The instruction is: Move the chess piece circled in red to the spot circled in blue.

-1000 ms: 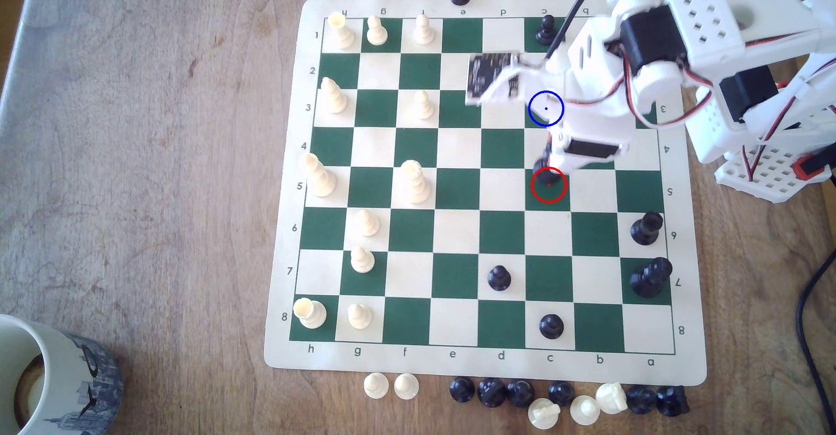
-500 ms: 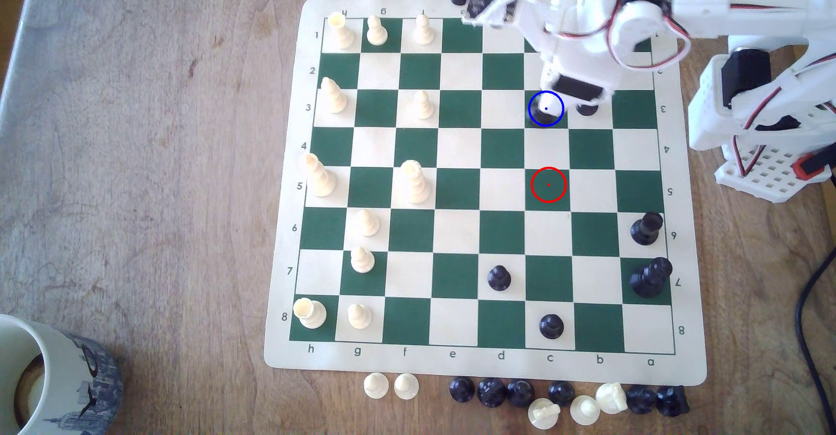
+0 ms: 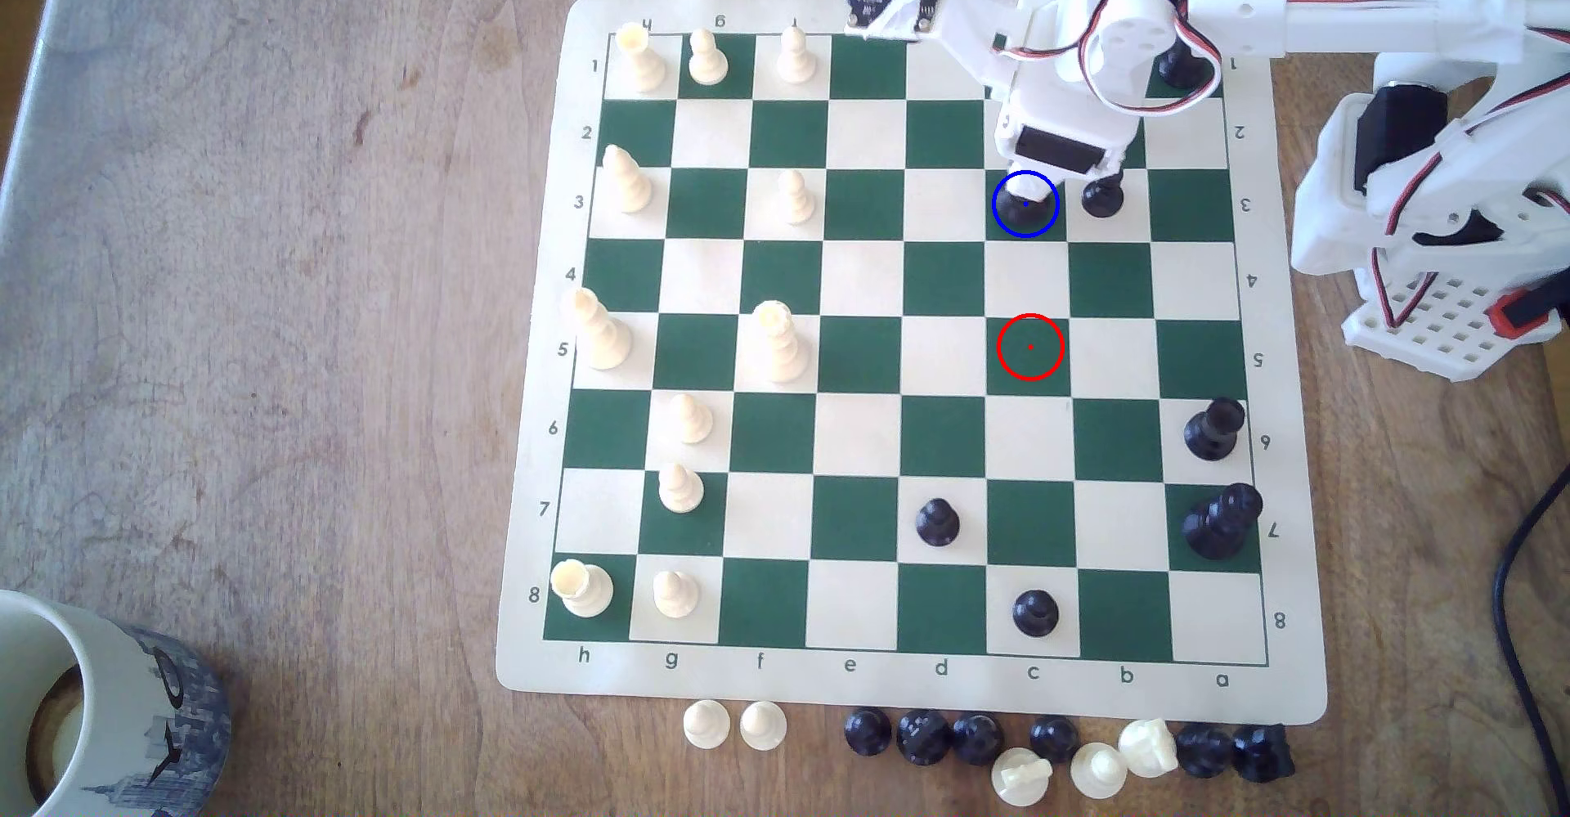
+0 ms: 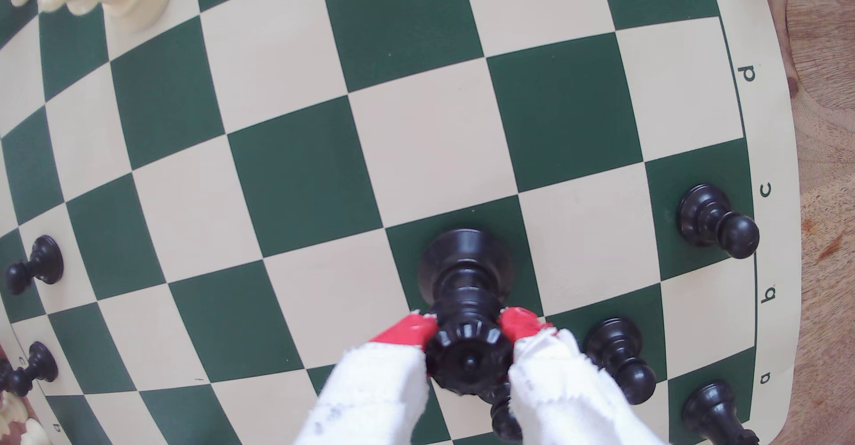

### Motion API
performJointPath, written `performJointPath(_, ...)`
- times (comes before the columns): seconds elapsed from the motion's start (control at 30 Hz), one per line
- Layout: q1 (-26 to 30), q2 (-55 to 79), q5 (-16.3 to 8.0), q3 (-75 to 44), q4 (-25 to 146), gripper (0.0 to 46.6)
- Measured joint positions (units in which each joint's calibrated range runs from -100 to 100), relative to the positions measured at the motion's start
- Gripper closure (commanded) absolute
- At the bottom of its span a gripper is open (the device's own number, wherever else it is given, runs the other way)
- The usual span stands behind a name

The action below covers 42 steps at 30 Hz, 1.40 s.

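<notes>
The chess piece [image 3: 1022, 214], a tall glossy black piece with a notched crown, stands upright inside the blue circle on the spot [image 3: 1053, 230], a dark green square in row 3. In the wrist view its round base [image 4: 465, 260] rests on that green square [image 4: 407, 250]. My gripper [image 3: 1030, 182] hangs right over it. The red-tipped fingers [image 4: 409, 331] press on both sides of the piece just under its crown, so my gripper [image 4: 467, 324] is shut on it. The red-ringed green square [image 3: 1030, 347] two rows nearer holds nothing.
A black pawn [image 3: 1102, 197] stands one square to the exterior view's right of the spot, close to the gripper [image 4: 620, 357]. Another black pawn [image 4: 715, 223] stands on column c's edge square. Captured pieces [image 3: 1053, 740] line the board's near edge. A mug [image 3: 85, 715] sits at bottom left.
The gripper has carried the black piece from the red-ringed square up the board to the blue-circled square. Over the last half second it has barely shifted there.
</notes>
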<state>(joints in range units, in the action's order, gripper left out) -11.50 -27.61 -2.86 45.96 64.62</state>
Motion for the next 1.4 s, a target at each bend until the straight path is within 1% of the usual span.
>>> performJointPath(0.37,-0.7,2.1,0.3,0.0,-0.2,46.4)
performJointPath(0.43,-0.7,2.3,0.3,0.0,-0.2,45.6)
performJointPath(0.47,-0.7,2.5,0.3,-0.1,-0.2,44.4)
performJointPath(0.5,-0.7,2.5,0.3,-0.1,-0.3,40.1)
performJointPath(0.57,-0.7,2.5,0.3,-0.1,-0.9,33.9)
performJointPath(0.7,-0.8,2.6,0.0,0.5,-1.4,27.5)
performJointPath(0.87,-1.8,0.4,-0.3,1.4,-1.4,27.3)
performJointPath(1.1,-2.7,-11.6,-0.3,3.4,-1.6,26.0)
performJointPath(1.17,-2.2,-15.2,-0.3,3.4,-0.4,26.0)
performJointPath(1.23,-1.5,-17.5,-0.3,4.0,1.4,24.6)
performJointPath(1.3,-0.4,-21.1,-0.3,6.1,3.9,23.7)
performJointPath(1.4,-0.2,-26.2,-0.3,9.8,5.6,23.5)
